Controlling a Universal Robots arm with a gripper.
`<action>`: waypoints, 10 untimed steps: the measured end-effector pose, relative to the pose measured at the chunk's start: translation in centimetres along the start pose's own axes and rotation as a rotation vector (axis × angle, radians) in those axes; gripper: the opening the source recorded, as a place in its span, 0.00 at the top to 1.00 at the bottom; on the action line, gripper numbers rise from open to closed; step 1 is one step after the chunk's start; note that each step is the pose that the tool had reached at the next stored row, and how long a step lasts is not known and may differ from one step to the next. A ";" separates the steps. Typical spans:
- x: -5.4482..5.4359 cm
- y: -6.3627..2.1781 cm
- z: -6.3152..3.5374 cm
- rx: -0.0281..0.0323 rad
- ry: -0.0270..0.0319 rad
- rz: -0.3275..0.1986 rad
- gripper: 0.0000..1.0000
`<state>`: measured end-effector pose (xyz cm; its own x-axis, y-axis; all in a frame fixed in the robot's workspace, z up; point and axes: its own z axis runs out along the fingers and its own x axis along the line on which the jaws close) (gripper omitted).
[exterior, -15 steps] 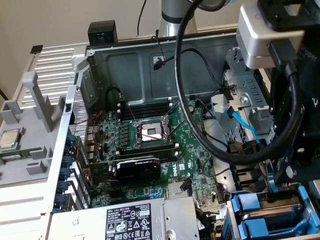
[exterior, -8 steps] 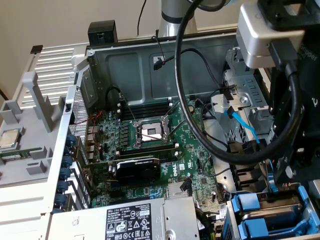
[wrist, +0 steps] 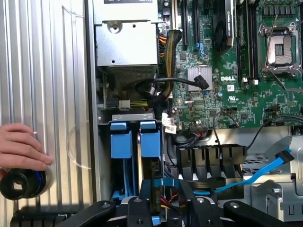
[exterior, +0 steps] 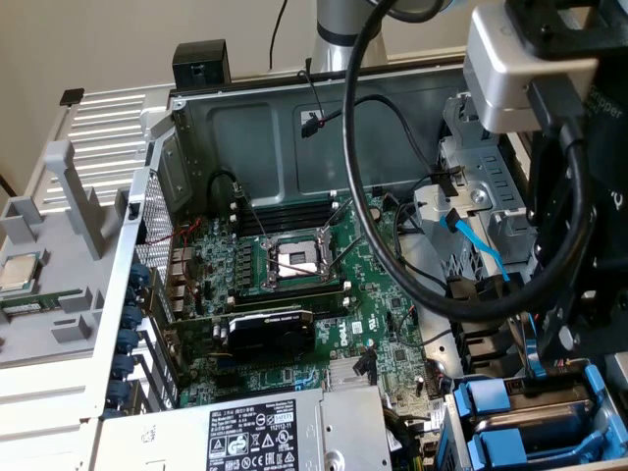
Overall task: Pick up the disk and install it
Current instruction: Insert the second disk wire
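Open PC case (exterior: 294, 118) lies on its side; motherboard (exterior: 294, 294) exposed, CPU socket (exterior: 294, 260) empty, black graphics card (exterior: 270, 329) seated below it; grey power supply (exterior: 255, 432) at the near edge in the exterior view.

Pincer (wrist: 161, 204) hangs over the drive bay at the exterior view's right (exterior: 564, 339); it is open and empty, with loose wires and blue cable showing between the black fingers (wrist: 137, 208).

2 blue-fronted carriers (wrist: 120, 139) (wrist: 150, 139) sit side by side in the bay, just beside the power supply; the empty pincer is next to the second of them, on the side away from the first; cannot tell whether it touches the bay.

Blue data cable (wrist: 265, 170) lies loose near the bay, across grey metal; black cables (exterior: 392, 196) loop from the arm over the case.

A person's hand (wrist: 21, 149) rests on the ribbed side panel (wrist: 47, 71), fingers on a black cylindrical object (wrist: 21, 183); well apart from the pincer.
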<state>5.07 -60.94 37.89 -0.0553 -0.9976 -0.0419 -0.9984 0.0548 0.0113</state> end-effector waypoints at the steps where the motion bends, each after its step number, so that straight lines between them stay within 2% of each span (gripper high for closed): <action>1: 0.0 0.00 0.00 -0.0007 -0.0001 0.000 0.63; 10: 0.0 0.00 0.00 -0.0023 -0.0001 0.000 0.63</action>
<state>5.07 -60.94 37.89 -0.0554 -0.9976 -0.0420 -0.9984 0.0549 0.0136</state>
